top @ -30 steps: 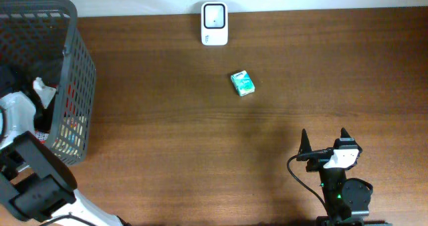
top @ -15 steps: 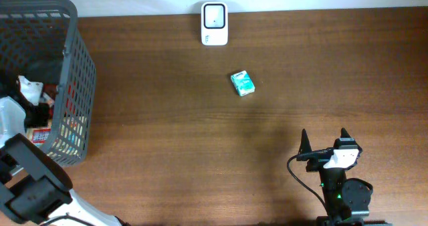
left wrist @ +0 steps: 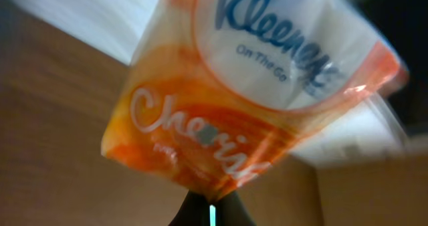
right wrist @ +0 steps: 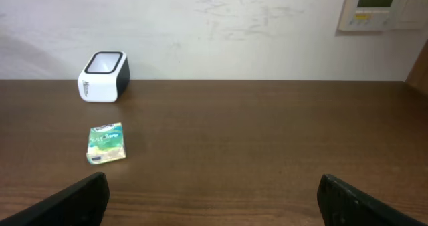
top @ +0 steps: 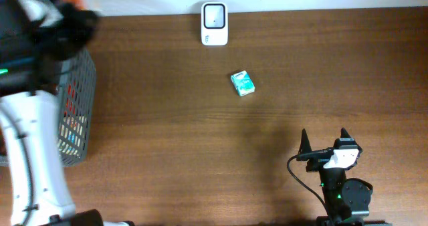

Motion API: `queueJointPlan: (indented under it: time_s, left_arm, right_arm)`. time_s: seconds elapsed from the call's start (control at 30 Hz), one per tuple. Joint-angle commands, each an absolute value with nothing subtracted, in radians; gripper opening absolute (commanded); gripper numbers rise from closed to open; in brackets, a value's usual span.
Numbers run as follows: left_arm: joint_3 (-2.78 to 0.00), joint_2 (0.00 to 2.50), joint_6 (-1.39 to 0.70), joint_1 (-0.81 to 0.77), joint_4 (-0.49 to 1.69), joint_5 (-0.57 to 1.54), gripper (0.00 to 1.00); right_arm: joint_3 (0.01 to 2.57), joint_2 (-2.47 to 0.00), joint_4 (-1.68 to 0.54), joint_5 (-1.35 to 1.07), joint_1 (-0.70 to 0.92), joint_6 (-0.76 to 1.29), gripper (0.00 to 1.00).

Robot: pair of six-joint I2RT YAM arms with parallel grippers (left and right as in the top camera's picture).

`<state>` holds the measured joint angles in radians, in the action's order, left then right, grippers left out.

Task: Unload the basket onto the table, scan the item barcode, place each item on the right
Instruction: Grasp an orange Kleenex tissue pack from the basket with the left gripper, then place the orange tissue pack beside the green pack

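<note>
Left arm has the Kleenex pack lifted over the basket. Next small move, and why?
Probably swing it right toward the scanner at the table's far edge. The left fingers are shut on the Kleenex pack, which hangs above the basket, well left of the scanner. No barcode shows in the wrist view, so the pack may need turning on the way.

L arm (top: 30, 146) up, jaws clamped, R jaws wide

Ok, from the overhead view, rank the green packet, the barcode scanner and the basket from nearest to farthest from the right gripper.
1. The green packet, mid-table, up and to the left of the right gripper.
2. The barcode scanner, at the table's far edge.
3. The basket, at the far left of the table.
</note>
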<state>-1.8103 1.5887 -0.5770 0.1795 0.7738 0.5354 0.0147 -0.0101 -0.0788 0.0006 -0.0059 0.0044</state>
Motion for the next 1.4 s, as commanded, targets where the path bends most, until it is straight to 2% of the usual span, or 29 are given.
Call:
queueJointPlan:
  time_s: [0.0,0.03,0.1,0.23,0.4,0.5,0.53,0.57,0.6,0.67,0.7,0.77,0.83,0.9,0.93,0.97,1.0,1.03,1.1,1.13,1.27,1.37]
  left_arm:
    - [-1.818,1.602,-0.6,-0.074,0.892,0.264,0.0]
    - [-1.813,1.639,-0.639,-0.192,0.955,0.105,0.0]
    - [-1.777,1.766,-0.865,-0.351,1.005,-0.002,0.0]
    - [-1.762,2.041,-1.174,-0.5,0.994,0.059,0.0]
    - [-1.762,2.192,-1.177,-0.577,0.826,0.105,0.0]
    - [-1.762,2.198,-1.125,-0.58,0.748,0.109,0.64]
    - [-1.763,2.197,-1.074,-0.578,0.732,0.109,0.82]
    - [-1.77,2.197,-1.036,-0.575,0.726,0.109,0.86]
    - [-1.781,2.197,-1.008,-0.57,0.726,0.113,0.86]
    - [-1.878,2.167,-0.87,-0.53,0.788,0.146,0.84]
    - [-1.947,2.124,-0.793,-0.498,0.857,0.146,0.75]
    - [-2.046,2.051,-0.628,-0.451,0.953,0.146,0.74]
    - [-2.148,1.915,-0.439,-0.352,1.116,0.086,0.78]
    - [-2.156,1.797,-0.439,-0.215,1.183,-0.087,0.8]
    - [-2.156,1.732,-0.44,-0.099,1.19,-0.143,0.82]
    - [-2.156,1.684,-0.448,0.031,1.188,-0.143,0.82]
    - [-2.156,1.657,-0.459,0.198,1.188,-0.142,0.93]
    - [-2.154,1.658,-0.461,0.322,1.191,-0.131,1.0]
    - [-2.143,1.675,-0.562,0.459,1.205,-0.059,0.99]
    - [-2.142,1.702,-0.625,0.508,1.211,0.008,0.99]
    - [-2.142,1.879,-0.625,0.513,1.242,-0.094,0.99]
    - [-2.142,2.051,-0.625,0.508,1.227,-0.094,0.97]
  right_arm:
    - [0.006,-0.004,-0.081,0.005,-0.007,0.015,0.98]
    - [0.006,-0.004,-0.082,0.005,-0.007,0.015,0.99]
    - [0.006,-0.004,-0.082,0.005,-0.007,0.015,0.98]
    - [0.006,-0.004,-0.081,0.005,-0.007,0.015,0.98]
    - [0.006,-0.004,-0.082,0.005,-0.007,0.015,0.99]
    - [0.006,-0.004,-0.081,0.005,-0.007,0.015,0.98]
    - [0.006,-0.004,-0.082,0.005,-0.007,0.015,0.98]
    - [0.006,-0.004,-0.082,0.005,-0.007,0.015,0.98]
    - [0.006,-0.004,-0.082,0.005,-0.007,0.015,0.98]
    - [0.006,-0.004,-0.081,0.005,-0.007,0.015,0.98]
    - [0.006,-0.004,-0.081,0.005,-0.007,0.015,0.99]
    - [0.006,-0.004,-0.082,0.005,-0.007,0.015,0.98]
    - [0.006,-0.004,-0.082,0.005,-0.007,0.015,0.98]
    - [0.006,-0.004,-0.082,0.005,-0.007,0.015,0.98]
    - [0.006,-0.004,-0.081,0.005,-0.007,0.015,0.98]
    - [0.006,-0.004,-0.082,0.005,-0.007,0.015,0.99]
    - [0.006,-0.004,-0.082,0.005,-0.007,0.015,0.99]
    - [0.006,-0.004,-0.082,0.005,-0.007,0.015,0.98]
    - [0.006,-0.004,-0.082,0.005,-0.007,0.015,0.98]
    - [0.006,-0.004,-0.082,0.005,-0.007,0.015,0.99]
    - [0.006,-0.004,-0.082,0.005,-0.007,0.015,0.98]
    - [0.006,-0.004,-0.082,0.005,-0.007,0.015,0.98]
